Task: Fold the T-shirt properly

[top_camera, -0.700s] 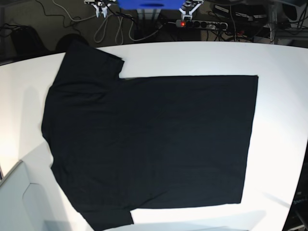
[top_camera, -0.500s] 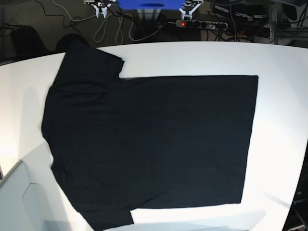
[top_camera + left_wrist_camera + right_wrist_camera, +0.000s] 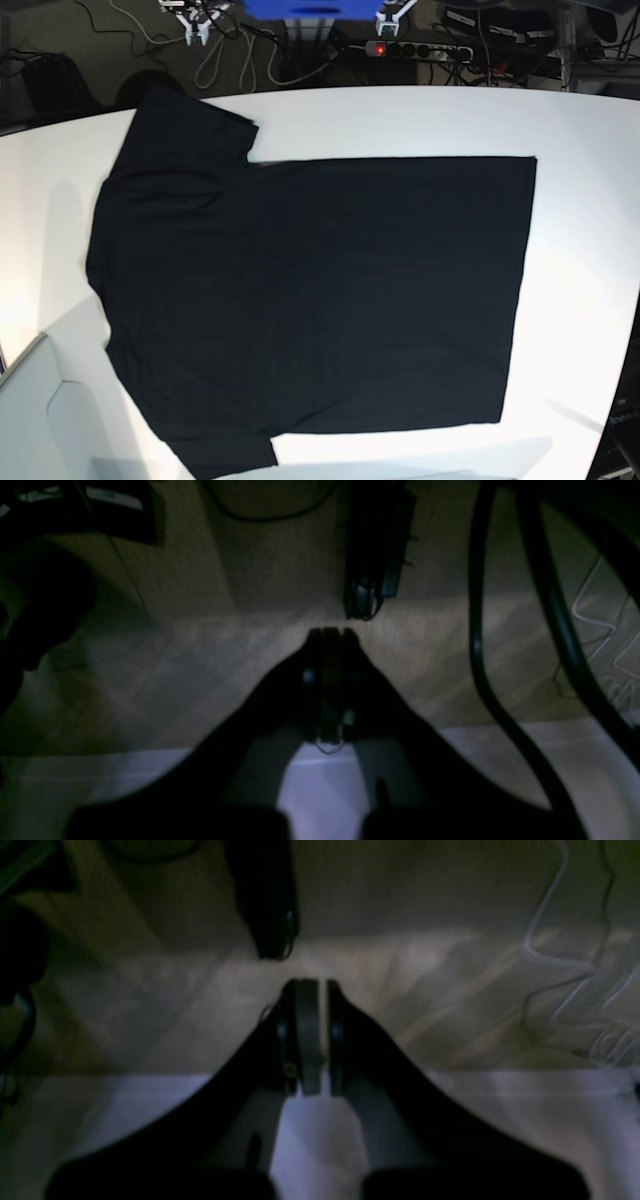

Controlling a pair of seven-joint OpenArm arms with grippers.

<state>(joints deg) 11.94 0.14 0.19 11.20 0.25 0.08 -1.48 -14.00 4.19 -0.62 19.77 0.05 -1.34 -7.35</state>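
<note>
Change since earlier: the right gripper [image 3: 195, 25] at the top edge of the base view sits a little further to that view's left than before; the left gripper [image 3: 390, 14] has drawn up so less of it shows; the T-shirt [image 3: 310, 295] lies exactly as it did.
T-shirt: spread flat on the white table [image 3: 400, 120], plain black side up, hem toward the base view's right, collar end toward its left, one sleeve at the far left corner, the other at the near edge.
Right arm pose: held back beyond the table's far edge, well apart from the shirt, gripper [image 3: 312, 990] pointing down over the brown floor [image 3: 450, 990] with the table's edge below it.
Right gripper state: fingers nearly together, a thin slit between the pads, holding nothing.
Left arm pose: likewise parked past the far edge, above floor [image 3: 200, 670] and black cables [image 3: 480, 630].
Left gripper [image 3: 330, 635] state: fingers pressed together, nothing between them.
Behind the table: a power strip [image 3: 415, 48] with a red light, among cables.
</note>
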